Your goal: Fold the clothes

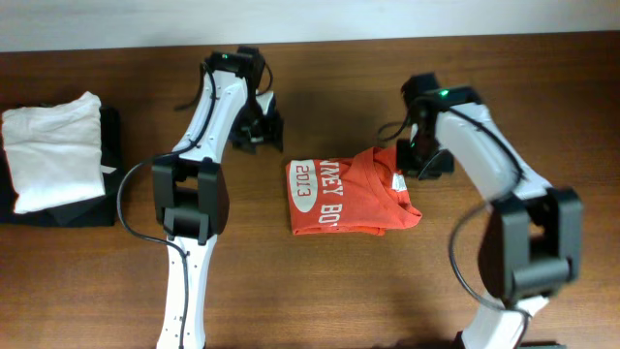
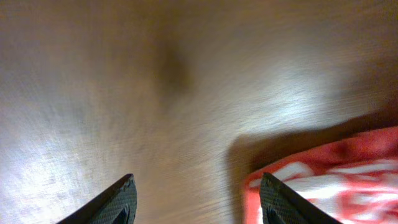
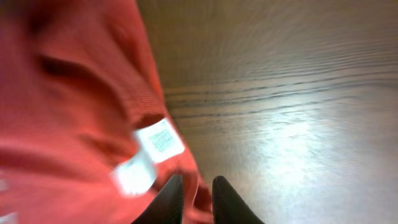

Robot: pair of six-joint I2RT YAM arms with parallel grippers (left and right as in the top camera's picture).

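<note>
The table (image 1: 320,291) is brown wood with dark lines in it. A red-orange T-shirt (image 1: 344,199) lies near the middle of it, folded into a small, thick bundle. White letters (image 1: 325,189) and "2013" show on top, turned sideways. The right side of the bundle is bumpy and not flat.

Far off at the left edge of the table sits a white folded garment (image 1: 53,145). It rests on top of a black folded garment (image 1: 58,211). Both are well apart from the T-shirt.

The left gripper (image 1: 260,141) is near the back of the table, just past the T-shirt's top left corner. In the left wrist view its two fingers (image 2: 118,202) are spread wide and there is only bare wood between them. A corner of the T-shirt (image 2: 336,180) shows beside the right finger.

The right gripper (image 1: 412,167) is at the T-shirt's top right corner. In the right wrist view its two fingers (image 3: 171,199) are close together with a thin gap. The red cloth (image 3: 74,112) fills the left side there, with two small white tags (image 3: 160,140) on it. The edge of the cloth seems to sit in the gap, but the picture is blurry and I cannot tell if the fingers pinch it or have let go.
</note>
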